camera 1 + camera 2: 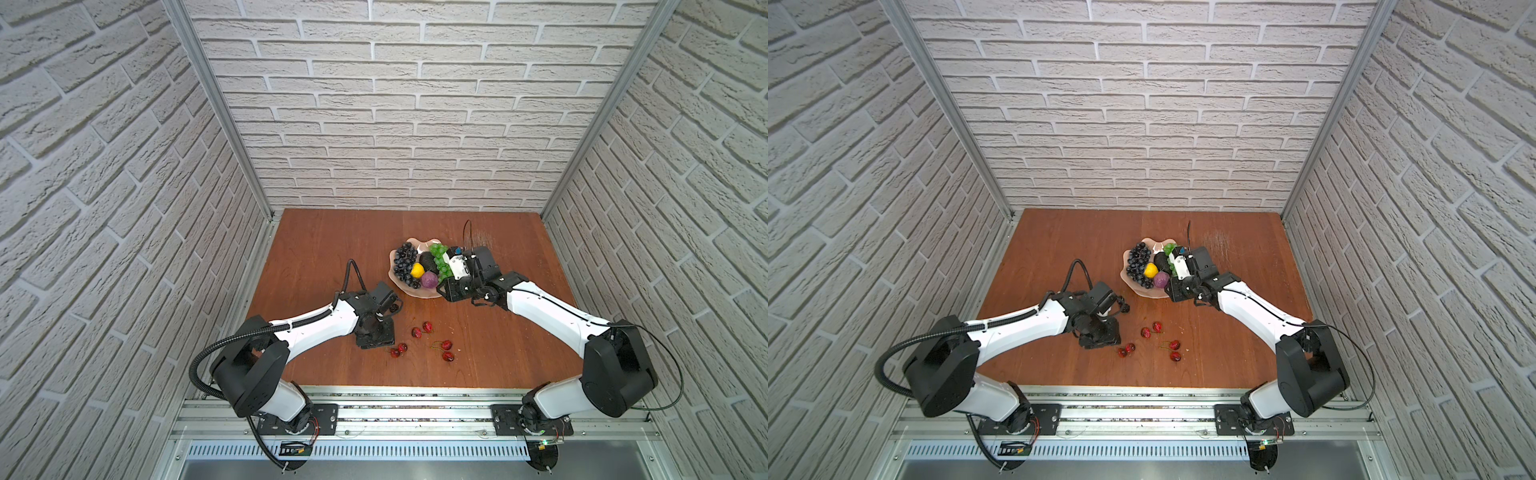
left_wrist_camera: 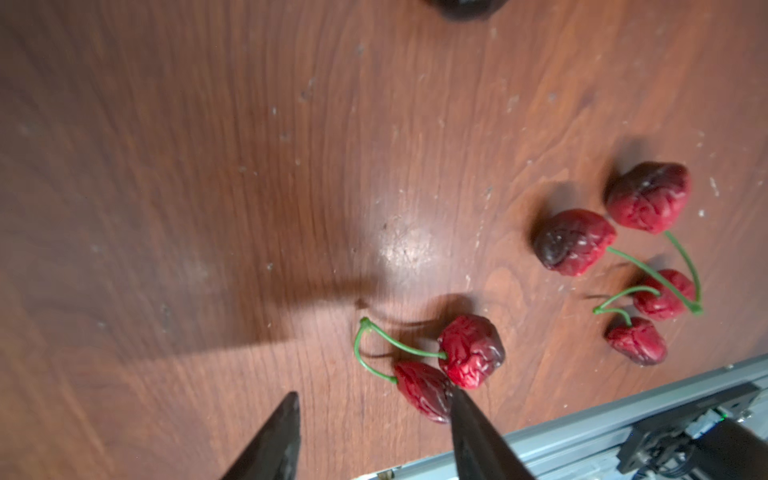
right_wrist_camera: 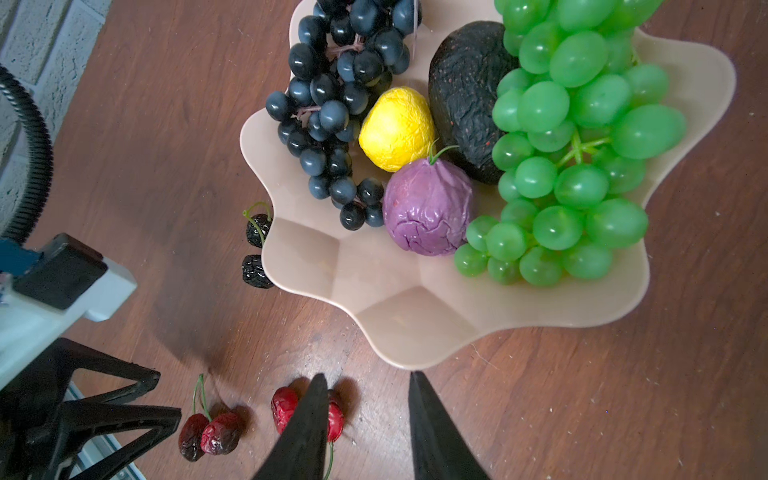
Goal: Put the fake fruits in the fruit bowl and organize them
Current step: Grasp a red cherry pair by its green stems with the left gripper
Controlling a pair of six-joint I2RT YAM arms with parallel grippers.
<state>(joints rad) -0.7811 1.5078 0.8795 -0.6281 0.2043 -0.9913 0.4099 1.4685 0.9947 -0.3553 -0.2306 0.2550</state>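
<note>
We find the left gripper (image 2: 374, 392) with jaws parted and nothing between them. One fingertip sits at the edge of a red cherry pair (image 2: 449, 370), touching or just beside it, the blur leaves us unsure, seemingly lined up for a pick. The right gripper (image 3: 368, 375), jaws partly apart and empty, hangs over the table (image 3: 582, 395) just beside the fruit bowl (image 3: 415, 328), perhaps ready to tidy. Inside lie dark grapes (image 3: 332, 104), lemon (image 3: 397, 129), avocado (image 3: 465, 95), purple fruit (image 3: 428, 208) and green grapes (image 3: 573, 145). Two further red cherry pairs (image 2: 573, 241) wait on the wood, and a black cherry pair (image 3: 257, 270) sits outside, just beside the rim.
</note>
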